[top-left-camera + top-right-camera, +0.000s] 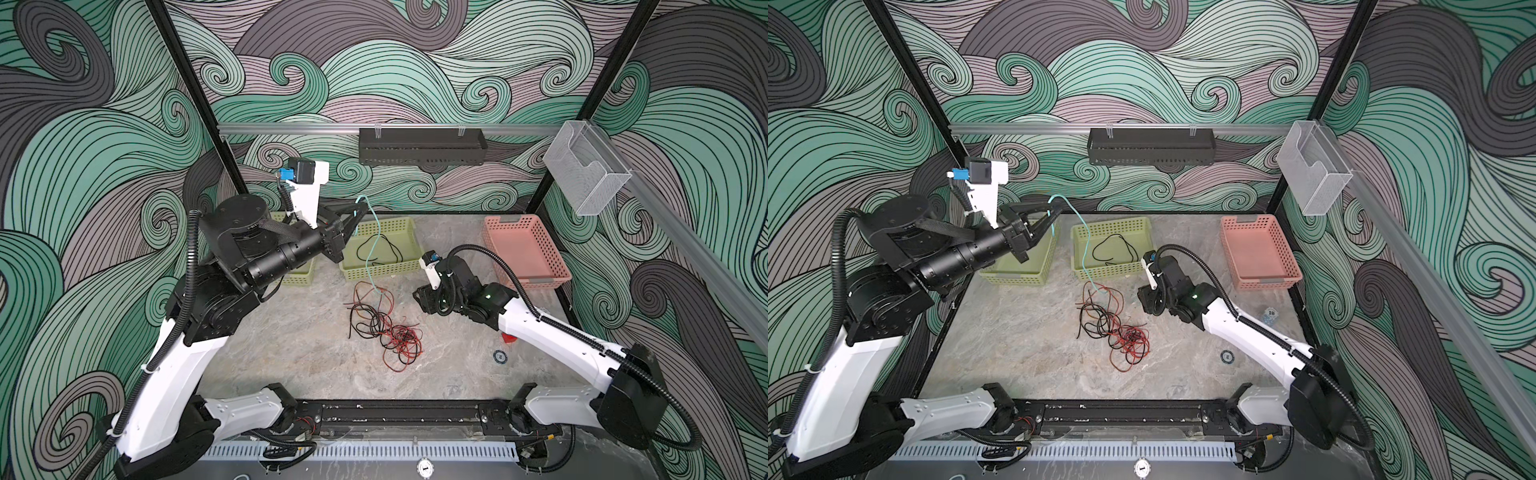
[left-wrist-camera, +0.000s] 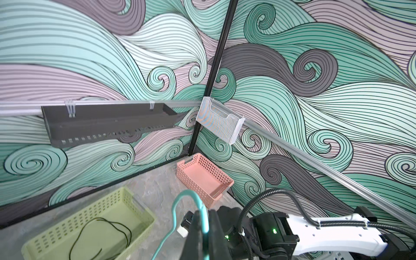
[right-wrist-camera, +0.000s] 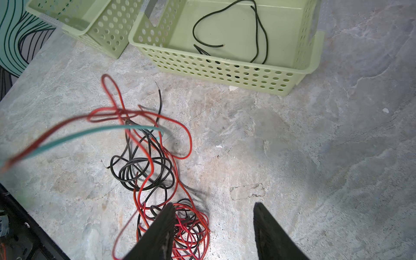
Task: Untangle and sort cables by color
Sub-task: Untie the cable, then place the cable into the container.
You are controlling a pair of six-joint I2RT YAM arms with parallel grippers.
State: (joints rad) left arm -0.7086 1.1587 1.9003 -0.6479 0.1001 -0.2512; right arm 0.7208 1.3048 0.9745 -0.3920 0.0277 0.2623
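1. The left gripper (image 1: 360, 206) is clamped on the teal cable (image 1: 371, 237) near one end and raised high. The cable hangs slack across the middle green basket (image 1: 376, 273) down to the table (image 1: 291, 353).
2. The right gripper (image 3: 213, 204) has its jaws apart and empty. It sits low beside the tangle (image 1: 386, 328) of red and black cables at the table's centre.
3. One black cable (image 1: 384, 249) lies looped inside the middle green basket. The pink basket (image 1: 540, 283) looks empty.
4. Handling, as I judge it: these cables are light, limp and thin, with a smooth jacket that could slip out of a pinch. When pulled, they are likely to drag their neighbours along rather than come free.
5. The teal cable's lower end lies among red loops. The right wrist view is too blurred to tell whether it is threaded through one.
6. The best hold is probably a free end or an outer loop, not the dense knot, while the other gripper steadies the heap.
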